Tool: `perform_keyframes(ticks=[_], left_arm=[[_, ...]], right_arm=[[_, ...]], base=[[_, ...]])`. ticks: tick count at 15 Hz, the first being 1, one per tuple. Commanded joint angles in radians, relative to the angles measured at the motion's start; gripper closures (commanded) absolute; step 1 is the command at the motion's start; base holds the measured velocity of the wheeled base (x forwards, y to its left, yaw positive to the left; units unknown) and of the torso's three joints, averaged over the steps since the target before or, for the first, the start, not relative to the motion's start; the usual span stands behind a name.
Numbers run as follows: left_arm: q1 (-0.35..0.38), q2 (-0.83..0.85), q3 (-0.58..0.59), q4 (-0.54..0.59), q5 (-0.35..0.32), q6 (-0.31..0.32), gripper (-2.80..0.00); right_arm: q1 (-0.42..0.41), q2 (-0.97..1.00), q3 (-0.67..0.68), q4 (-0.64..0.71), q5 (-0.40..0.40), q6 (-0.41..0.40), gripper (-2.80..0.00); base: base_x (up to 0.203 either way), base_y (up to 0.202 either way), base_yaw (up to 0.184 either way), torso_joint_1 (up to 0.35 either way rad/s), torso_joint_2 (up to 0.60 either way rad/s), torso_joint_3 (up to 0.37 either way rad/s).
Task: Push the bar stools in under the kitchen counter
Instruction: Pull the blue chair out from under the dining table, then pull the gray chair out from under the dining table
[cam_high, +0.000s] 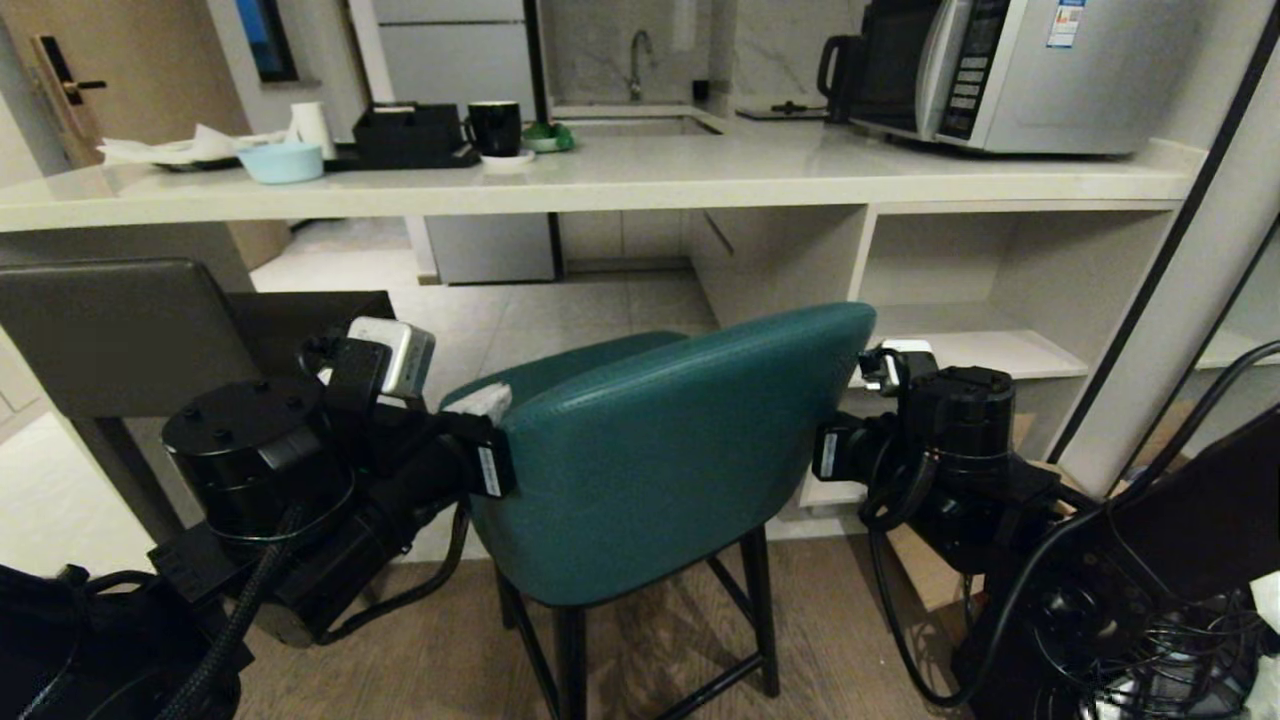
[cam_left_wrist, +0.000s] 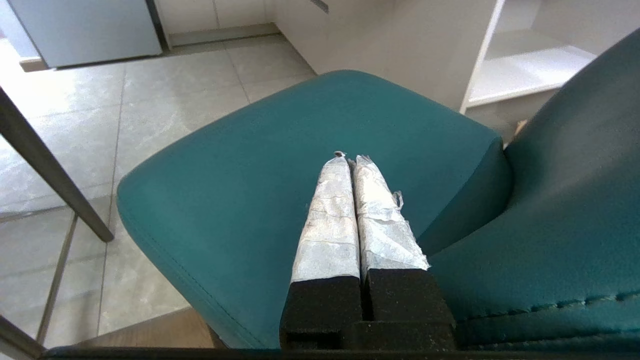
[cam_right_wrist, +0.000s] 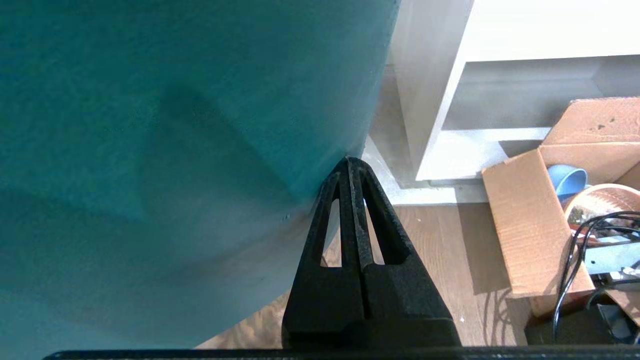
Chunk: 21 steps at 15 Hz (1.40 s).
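Both arms matte black w/ round motor housings, small screws on caps, braided black cables. Left gripper (cam_left_wrist: 350, 162) fingers wrapped in crinkled silver-white tape; right gripper (cam_right_wrist: 352, 165) bare black, triangular cut-outs. White camera box near each wrist.

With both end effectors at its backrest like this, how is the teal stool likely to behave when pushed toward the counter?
The teal stool is tall on thin black legs, so a push high on the back may tip it rather than slide it. Its smooth, curved leather could let the shut right end effector slip off sideways. The left end effector, shut over the seat, should help steady it.
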<state>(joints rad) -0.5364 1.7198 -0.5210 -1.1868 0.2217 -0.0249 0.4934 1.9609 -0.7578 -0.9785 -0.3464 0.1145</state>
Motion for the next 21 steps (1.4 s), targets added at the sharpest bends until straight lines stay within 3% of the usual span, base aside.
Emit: perform_keyframes(ticks=[1,6,10,12,14,16,18,19,21], left_arm=[[-0.001,0.003,0.004,-0.004,0.002,0.0,0.0],[0.009,-0.114,0.088,-0.002,0.005,-0.002,0.0],[0.113,-0.303,0.156,0.005,0.008,-0.001,0.0],[0.153,-0.419,0.161,0.054,0.014,0.016,0.0],[0.168,-0.611,0.153,0.218,0.017,0.023,0.0],[0.177,-0.818,0.127,0.45,0.017,0.024,0.0],[0.25,-0.976,0.095,0.635,0.018,0.016,0.0],[0.321,-1.033,0.073,0.686,0.016,0.011,0.0],[0.363,-1.153,0.052,0.744,0.006,0.007,0.0]], right_arm=[[-0.001,0.004,-0.003,-0.006,0.0,0.001,0.0],[-0.012,-0.071,0.071,-0.012,-0.004,0.005,0.0],[-0.067,-0.295,0.174,-0.008,-0.014,-0.009,0.0],[-0.097,-0.442,0.241,-0.006,-0.02,-0.056,0.0],[-0.126,-0.63,0.31,0.017,-0.023,-0.127,0.0],[-0.172,-0.809,0.347,0.069,-0.026,-0.172,0.0],[-0.247,-0.979,0.356,0.158,-0.025,-0.209,0.0],[-0.29,-1.062,0.347,0.214,-0.024,-0.227,0.0],[-0.352,-1.222,0.322,0.349,-0.019,-0.252,0.0]], base=[[0.0,0.0,0.0,0.0,0.0,0.0],[0.0,0.0,0.0,0.0,0.0,0.0],[0.0,0.0,0.0,0.0,0.0,0.0],[0.0,0.0,0.0,0.0,0.0,0.0],[0.0,0.0,0.0,0.0,0.0,0.0],[0.0,0.0,0.0,0.0,0.0,0.0],[0.0,0.0,0.0,0.0,0.0,0.0],[0.0,0.0,0.0,0.0,0.0,0.0],[0.0,0.0,0.0,0.0,0.0,0.0]])
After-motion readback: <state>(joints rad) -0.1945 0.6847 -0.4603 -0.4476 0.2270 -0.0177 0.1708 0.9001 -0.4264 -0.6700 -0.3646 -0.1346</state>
